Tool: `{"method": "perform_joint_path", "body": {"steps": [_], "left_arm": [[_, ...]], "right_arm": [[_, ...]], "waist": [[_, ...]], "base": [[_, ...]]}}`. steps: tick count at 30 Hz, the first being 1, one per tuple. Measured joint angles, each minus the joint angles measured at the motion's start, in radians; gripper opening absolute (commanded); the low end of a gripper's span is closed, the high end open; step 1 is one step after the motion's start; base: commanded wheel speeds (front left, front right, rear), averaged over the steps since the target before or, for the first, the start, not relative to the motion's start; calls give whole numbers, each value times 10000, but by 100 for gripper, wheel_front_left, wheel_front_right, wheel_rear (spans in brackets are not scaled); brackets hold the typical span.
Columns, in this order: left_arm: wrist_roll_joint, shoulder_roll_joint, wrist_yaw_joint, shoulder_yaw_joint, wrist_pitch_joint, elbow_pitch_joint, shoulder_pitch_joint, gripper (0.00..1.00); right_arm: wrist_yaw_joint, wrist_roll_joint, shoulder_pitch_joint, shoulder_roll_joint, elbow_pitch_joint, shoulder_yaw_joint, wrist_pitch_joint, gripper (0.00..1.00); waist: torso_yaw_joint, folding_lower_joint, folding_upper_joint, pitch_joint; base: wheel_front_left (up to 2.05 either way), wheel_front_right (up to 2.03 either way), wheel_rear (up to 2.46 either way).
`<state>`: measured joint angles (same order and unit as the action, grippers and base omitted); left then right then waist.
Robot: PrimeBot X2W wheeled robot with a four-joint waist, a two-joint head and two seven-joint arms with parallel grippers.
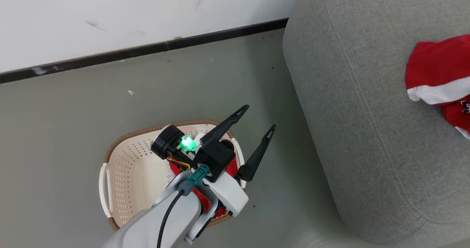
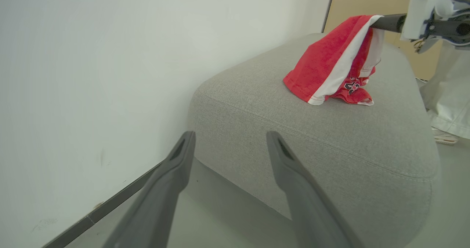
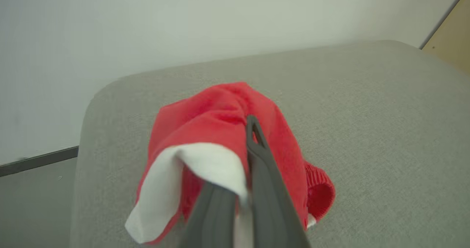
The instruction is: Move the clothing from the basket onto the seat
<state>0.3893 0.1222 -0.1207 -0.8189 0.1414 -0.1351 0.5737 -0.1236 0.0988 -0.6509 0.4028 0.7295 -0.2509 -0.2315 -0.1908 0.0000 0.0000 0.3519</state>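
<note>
**lint_trap:** Since the basket (image 1: 125, 174) is half covered by the left arm, can anything be made out inside it?

**sockdrawer:** Yep, some red fabric (image 1: 232, 167) is seen bunched at the basket's right end, mostly hidden under the wrist. The basket itself is parked on the floor (image 1: 73, 105), near the seat (image 1: 367, 130) but not touching it.

**lint_trap:** And the grippers?

**sockdrawer:** The left gripper (image 1: 257, 119) is held over the basket's right rim, fingers spread wide, nothing caught between them. The right gripper (image 3: 251, 123) is clamped tight on a red garment (image 2: 323, 64) with a white stripe. The cloth is draped down from the fingertips, and its lower folds, where dark numerals can be spotted, are rested on top of the seat. That piece is kept well apart from the left gripper and the basket.
</note>
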Motion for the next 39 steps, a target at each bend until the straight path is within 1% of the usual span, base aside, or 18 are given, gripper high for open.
{"method": "perform_joint_path", "body": {"steps": [2,3,10,11,12,14,15,16,24,26,32,36,39], "left_arm": [[-48,36,-2,12,-6,27,55,100],[-50,46,-2,36,-8,82,135,100],[-134,138,-40,148,-6,163,215,100],[-134,155,-40,163,-2,155,243,100],[-134,163,-42,180,6,153,258,100],[-132,165,-40,198,10,153,280,100],[-132,165,-42,207,27,150,282,100],[-130,167,-42,217,65,140,282,100],[-23,171,-42,326,337,-19,277,100],[25,176,-44,433,460,-84,233,100],[180,318,-186,825,692,-236,-71,100],[414,443,-376,1174,836,-380,-384,100],[516,525,-546,1524,903,-437,-598,100]], "right_arm": [[0,56,174,-368,192,-6,-90,0],[0,61,316,-663,282,-25,-115,0],[0,25,374,-968,357,-182,-165,0],[0,-31,374,-1039,318,-184,-167,4],[0,-75,382,-1131,215,-196,-167,24],[0,-117,385,-1202,-113,-213,-167,47],[0,-140,384,-1177,-259,-230,-180,87],[0,-180,415,-1168,-447,-249,-188,100],[0,-288,1275,-1241,-1501,-330,-207,100],[0,-311,1767,-1367,-2031,-546,-207,100],[0,-303,2501,-1643,-2943,-616,-207,100],[0,-307,2754,-1843,-3657,-397,-207,100],[0,-389,2791,-2006,-4134,17,-209,100]], "waist": [[-4,0,0,123],[-12,0,0,235],[-52,0,0,508],[-72,0,0,527],[-89,0,0,531],[-115,0,0,524],[-128,1,0,518],[-141,1,0,509],[-249,1,0,352],[-286,0,0,249],[-335,0,0,-10],[-340,1,0,-226],[-324,0,0,-406]], "base": [[0,0,0],[0,0,0],[0,0,0],[0,0,0],[0,0,0],[0,0,0],[0,0,0],[0,0,0],[0,0,0],[0,0,0],[0,0,0],[0,0,0],[0,0,0]]}}
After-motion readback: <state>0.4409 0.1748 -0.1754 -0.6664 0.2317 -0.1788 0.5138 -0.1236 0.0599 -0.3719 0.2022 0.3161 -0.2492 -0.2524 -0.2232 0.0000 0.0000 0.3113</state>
